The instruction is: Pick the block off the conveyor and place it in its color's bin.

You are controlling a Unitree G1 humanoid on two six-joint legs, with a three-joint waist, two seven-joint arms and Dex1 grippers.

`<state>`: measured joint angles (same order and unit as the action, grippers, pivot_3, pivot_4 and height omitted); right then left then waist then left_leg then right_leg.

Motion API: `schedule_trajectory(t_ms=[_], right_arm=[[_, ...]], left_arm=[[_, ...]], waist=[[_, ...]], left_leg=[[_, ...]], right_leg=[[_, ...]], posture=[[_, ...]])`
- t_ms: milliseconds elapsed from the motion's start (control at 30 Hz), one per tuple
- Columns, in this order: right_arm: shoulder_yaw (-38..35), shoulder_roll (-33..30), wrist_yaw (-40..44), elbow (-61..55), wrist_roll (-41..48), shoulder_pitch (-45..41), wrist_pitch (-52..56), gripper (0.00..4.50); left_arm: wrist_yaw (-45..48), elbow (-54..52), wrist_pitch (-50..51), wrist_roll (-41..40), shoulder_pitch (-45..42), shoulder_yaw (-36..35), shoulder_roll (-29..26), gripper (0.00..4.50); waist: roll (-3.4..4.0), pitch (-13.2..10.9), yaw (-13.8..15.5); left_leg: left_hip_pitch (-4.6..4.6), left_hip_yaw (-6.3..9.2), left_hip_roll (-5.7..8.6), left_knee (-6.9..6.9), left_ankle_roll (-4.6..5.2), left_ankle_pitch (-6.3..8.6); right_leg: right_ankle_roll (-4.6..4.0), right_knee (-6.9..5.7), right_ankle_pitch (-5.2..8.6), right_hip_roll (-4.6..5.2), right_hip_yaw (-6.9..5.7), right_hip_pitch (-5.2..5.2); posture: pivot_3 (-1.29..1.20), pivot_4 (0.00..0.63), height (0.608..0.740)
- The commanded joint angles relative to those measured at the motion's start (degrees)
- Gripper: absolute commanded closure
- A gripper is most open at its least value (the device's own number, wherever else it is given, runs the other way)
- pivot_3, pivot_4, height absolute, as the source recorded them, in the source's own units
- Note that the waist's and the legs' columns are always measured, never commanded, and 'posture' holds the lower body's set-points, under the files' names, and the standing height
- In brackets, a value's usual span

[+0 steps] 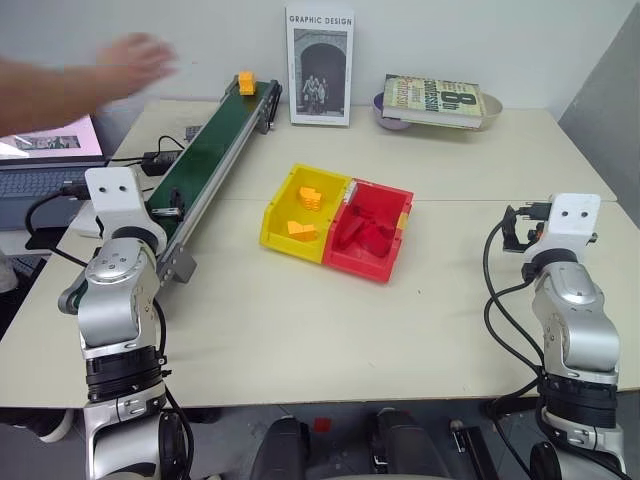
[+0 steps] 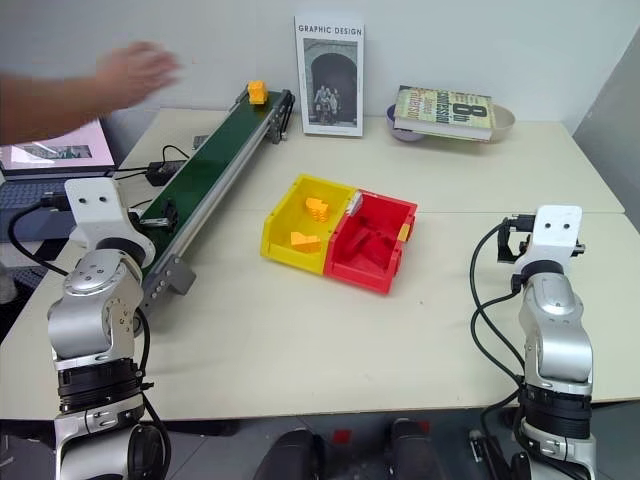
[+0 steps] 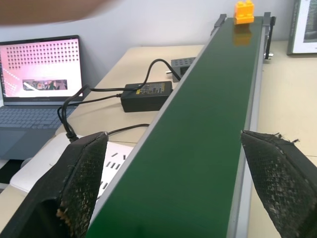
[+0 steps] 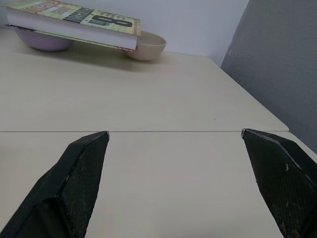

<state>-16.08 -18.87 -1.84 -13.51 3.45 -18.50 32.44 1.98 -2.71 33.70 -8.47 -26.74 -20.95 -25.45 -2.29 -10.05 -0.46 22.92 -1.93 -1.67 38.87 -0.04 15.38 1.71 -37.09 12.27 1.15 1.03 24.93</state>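
- The block (image 3: pixel 244 11), yellow-orange and studded, sits on the conveyor (image 3: pixel 208 129) at its far end, close to the end roller; in the head views that is at about 11 o'clock from the bins.
- The left gripper (image 3: pixel 173 183) looks straight up the belt with its jaws spread wide, one finger on each side of the green strip, holding nothing. The block is well apart from it.
- The right gripper (image 4: pixel 173 183) is also spread wide and empty, over bare table (image 4: pixel 148 99) well to the 3 o'clock side of the bins.
- A person's hand (image 1: pixel 135 60) hovers near the far end of the belt, at about 9 o'clock from the block. Judged best: wait until it is clear before reaching.
- The left arm looks the natural one for the pick, being in line with the belt. Let the block ride nearer, keep the fingers wide, centre them across its flat sides, then close.
- Lift clear of the metal frame before swinging toward 3 o'clock.
- The yellow bin (image 1: pixel 280 205), joined to the red bin (image 1: pixel 395 255), already holds yellow-orange bricks; release low over it, keeping to the side away from the red one.
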Motion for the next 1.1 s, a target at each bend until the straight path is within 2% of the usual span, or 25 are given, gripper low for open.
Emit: schedule_trajectory(t_ms=[33, 433, 567, 700, 833, 900, 1100], right_arm=[[-0.8, -0.4, -0.5, -3.1, -0.5, -0.6, -0.2, 0.0], [0.1, -3.1, 3.6, -1.8, 0.7, -3.0, 0.1, 0.0], [1.1, -3.7, 12.0, -2.1, 7.6, -7.0, 0.9, 0.0], [7.1, -6.9, 32.7, -5.8, 23.1, -13.4, 7.3, 0.0], [10.7, -10.1, 43.1, -7.2, 30.8, -17.0, 11.6, 0.0], [12.6, -11.5, 46.1, -7.6, 31.8, -17.3, 11.5, 0.0], [15.3, -11.2, 46.5, -8.1, 31.7, -18.1, 10.7, 0.0]], left_arm=[[0.8, -2.0, -0.9, -0.7, -0.5, -1.1, -1.1, 0.07], [6.4, -3.9, -1.8, -5.4, 1.6, -3.2, -2.6, 0.07], [8.4, -4.3, -1.9, -6.9, 1.9, -3.3, -3.3, 0.07], [11.2, 0.0, -3.3, -7.3, 0.5, -2.4, -4.8, 0.07], [12.5, 2.4, -4.2, -6.7, -0.7, -1.3, -5.9, 0.07], [11.9, 4.0, -4.8, -5.8, -1.5, -1.2, -6.2, 0.07], [11.7, 6.4, -5.1, -5.2, -2.5, -0.5, -6.3, 0.07]], waist=[[0.0, 0.0, 0.0], [0.0, 0.0, 0.0], [0.0, 0.0, -0.1], [0.03, 0.0, -0.5], [0.06, 0.0, -0.8], [0.0, 0.0, -0.5], [-0.01, 0.0, -0.3]], left_leg=[[0.0, 0.0, 0.0, 0.0, 0.0, 0.0], [-0.01, -0.01, 0.0, 0.0, 0.0, 0.0], [-0.01, -0.03, 0.01, 0.01, 0.0, 0.0], [-0.02, 0.02, -0.02, 0.0, 0.0, 0.0], [0.0, 0.13, -0.07, -0.03, 0.01, 0.0], [0.01, 0.22, -0.05, -0.03, 0.0, 0.0], [0.04, 0.07, 0.04, -0.02, 0.0, 0.01]], right_leg=[[0.0, 0.0, 0.0, 0.0, 0.01, 0.0], [0.0, -0.01, 0.0, 0.0, 0.01, 0.0], [0.0, 0.0, 0.0, -0.01, 0.02, 0.0], [0.0, 0.0, 0.0, -0.07, -0.02, 0.0], [-0.01, -0.01, 0.0, -0.08, -0.15, -0.01], [0.0, 0.02, 0.0, -0.04, -0.23, -0.05], [0.0, 0.08, 0.0, 0.11, -0.14, -0.04]], posture=[[0.0, 0.15, 0.74], [0.0, 0.15, 0.74], [0.0, 0.15, 0.74], [0.0, 0.15, 0.74], [0.0, 0.15, 0.74], [0.0, 0.15, 0.74], [0.0, 0.15, 0.74]])
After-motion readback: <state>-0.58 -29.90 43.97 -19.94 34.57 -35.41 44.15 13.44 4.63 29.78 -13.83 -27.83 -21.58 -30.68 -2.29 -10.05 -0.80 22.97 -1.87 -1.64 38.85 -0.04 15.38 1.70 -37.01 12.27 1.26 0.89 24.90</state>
